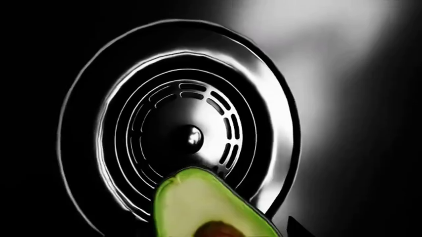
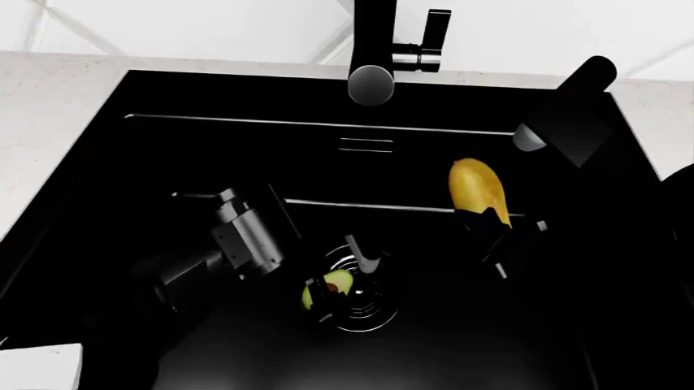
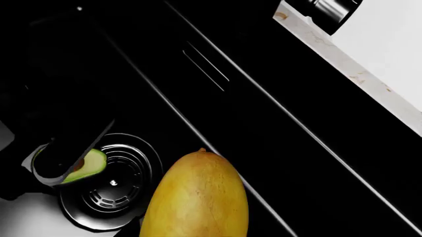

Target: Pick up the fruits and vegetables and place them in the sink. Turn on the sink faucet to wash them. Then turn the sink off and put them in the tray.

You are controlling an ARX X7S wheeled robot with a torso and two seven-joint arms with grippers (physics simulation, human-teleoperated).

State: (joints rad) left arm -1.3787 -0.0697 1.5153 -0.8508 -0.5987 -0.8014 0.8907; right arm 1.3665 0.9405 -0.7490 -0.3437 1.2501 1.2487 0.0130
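In the left wrist view, the halved avocado with pale green flesh and a brown pit (image 1: 209, 207) sits right in front of the camera, over the round ringed metal drain (image 1: 188, 136) of the matte black sink basin (image 1: 369, 148). The fingers are out of shot here.

In the head view, the left gripper (image 2: 325, 296) is down over the drain with the avocado half between its dark fingers, apparently clamped on it, though the shadow makes contact hard to confirm. The right gripper (image 2: 490, 221) grips the lower end of the smooth yellow oblong fruit (image 2: 475, 188), above the basin floor. The tall black faucet column (image 2: 375, 49) stands at the sink's back edge.

The right wrist view shows the yellow fruit close up, the avocado beside the drain.
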